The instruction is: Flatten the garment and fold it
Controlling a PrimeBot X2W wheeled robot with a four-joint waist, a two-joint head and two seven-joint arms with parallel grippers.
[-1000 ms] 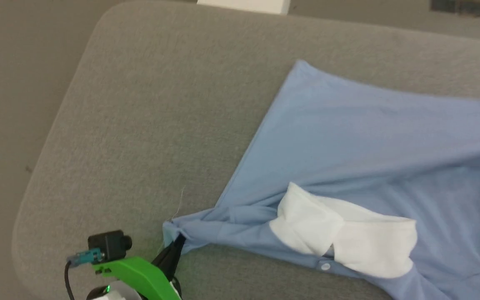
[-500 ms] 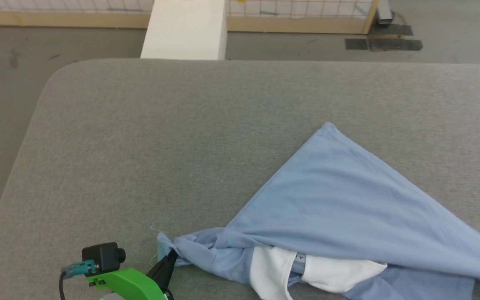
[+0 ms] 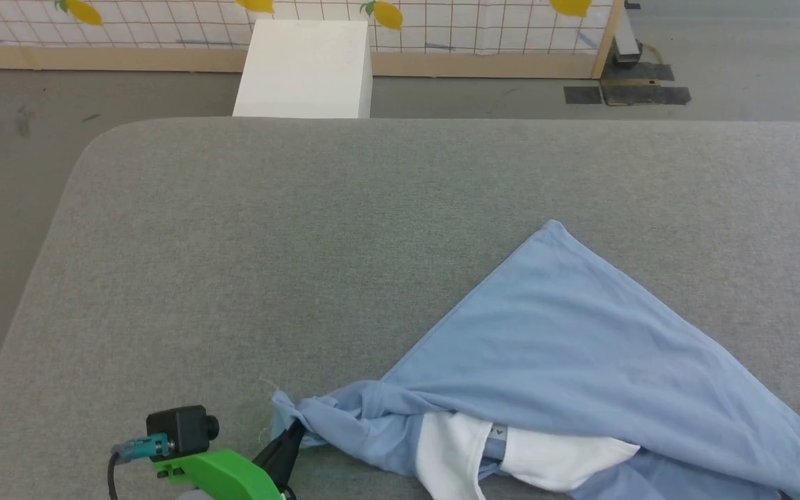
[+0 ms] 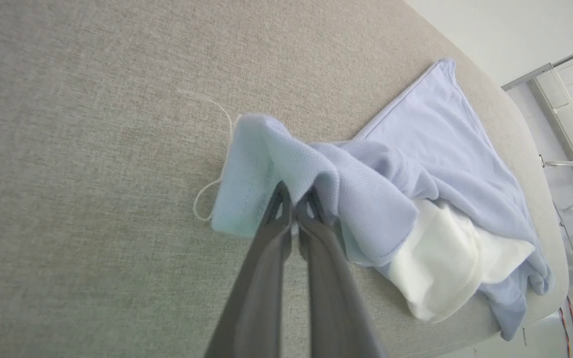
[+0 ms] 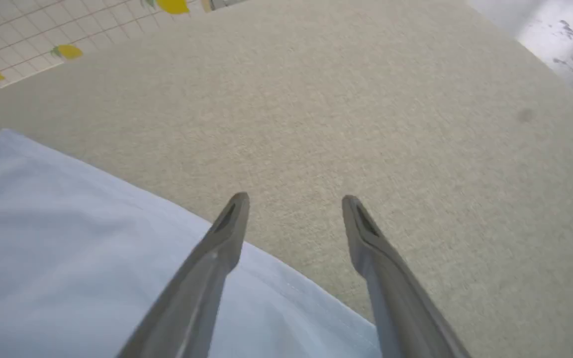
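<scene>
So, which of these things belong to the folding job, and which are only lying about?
Job: shirt, bunched, not flat; left pincer, shut on its corner; right pincer, open at its edge; table beneath.
Lying about: white box; lemon-print screen; dark floor patches.

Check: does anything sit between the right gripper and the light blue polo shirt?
Nothing visible: the right gripper stands open over the edge of the light blue polo shirt on the grey padded table.
</scene>
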